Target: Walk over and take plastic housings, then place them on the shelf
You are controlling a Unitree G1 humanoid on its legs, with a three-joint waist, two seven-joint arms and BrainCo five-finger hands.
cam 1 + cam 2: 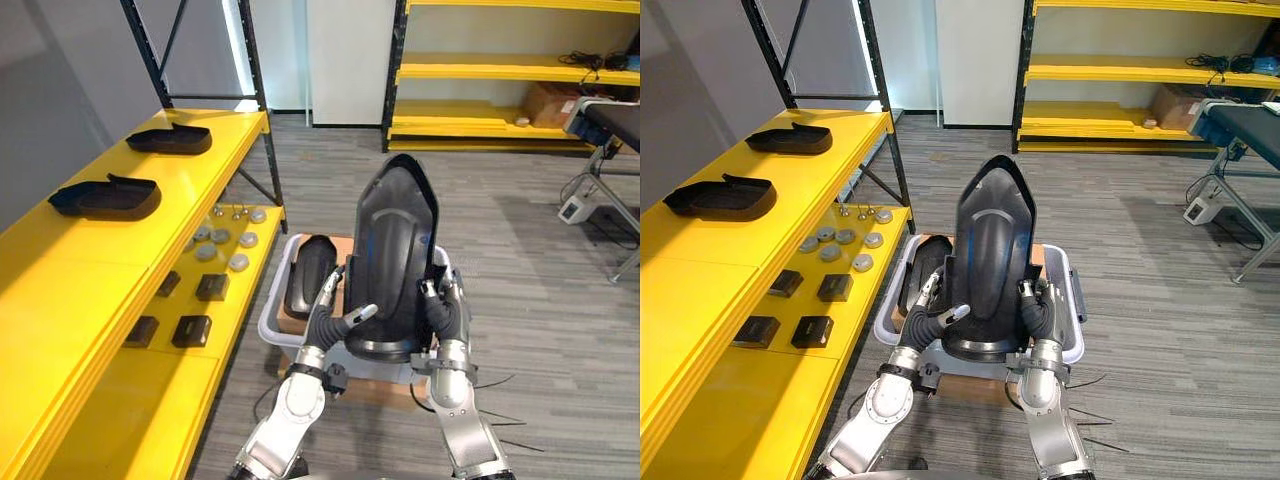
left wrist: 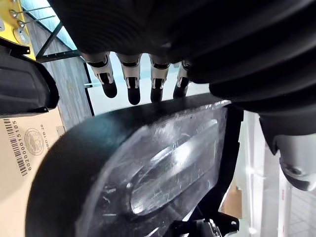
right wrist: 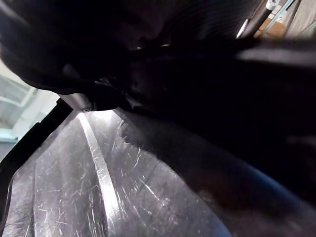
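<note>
Head camera looking down at a grey wood-look floor. In the centre, the robot holds a large black housing [image 1: 392, 250] upright between both hands, its hollow, glossy inside facing the camera and its narrow end pointing up.

The left hand [image 1: 335, 312] is on the housing's lower left edge. Its fingers [image 2: 131, 84] are straight and side by side, reaching past the rim, and its thumb [image 1: 362, 313] stands clear in front of the inner face. The hand is flat against the part rather than curled round it.

The right hand [image 1: 441, 305] is against the lower right edge. Its wrist view is too dark to tell whether it is clamped or only pressing.

Below the housing is a grey bin [image 1: 1072, 310] on a cardboard box [image 1: 980, 385]. A second housing [image 1: 308, 275] lies in the bin's left side, just beside the left hand.

A yellow shelf [image 1: 90, 290] runs along the left. Two more black housings [image 1: 105, 197] sit on its upper level, well apart. The lower level holds round grey discs [image 1: 225, 240] and small black blocks [image 1: 190, 330].
</note>
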